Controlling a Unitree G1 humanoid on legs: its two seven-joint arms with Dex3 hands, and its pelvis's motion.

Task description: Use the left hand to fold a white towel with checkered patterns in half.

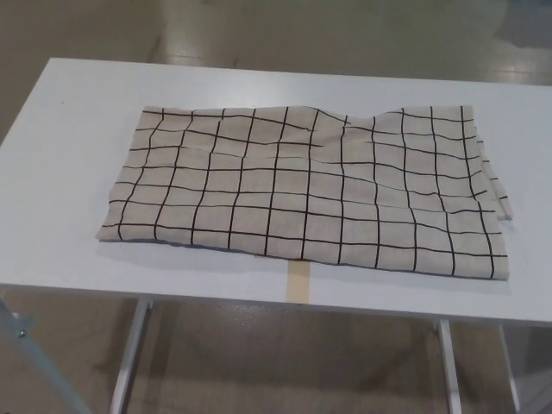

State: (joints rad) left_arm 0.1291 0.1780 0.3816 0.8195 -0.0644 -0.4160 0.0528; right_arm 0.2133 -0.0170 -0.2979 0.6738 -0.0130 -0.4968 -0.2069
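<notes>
White checkered towel (306, 185) lies spread on the table (78, 112), ready for folding; neither hand shows, so their state is unknowable.

White counter (78, 155) on metal legs. Checkered towel (306, 190) lies spread flat w/ a few wrinkles, nearer the front edge & right side. Tan tape strip (298, 282) at front edge, touching the towel's hem.
</notes>
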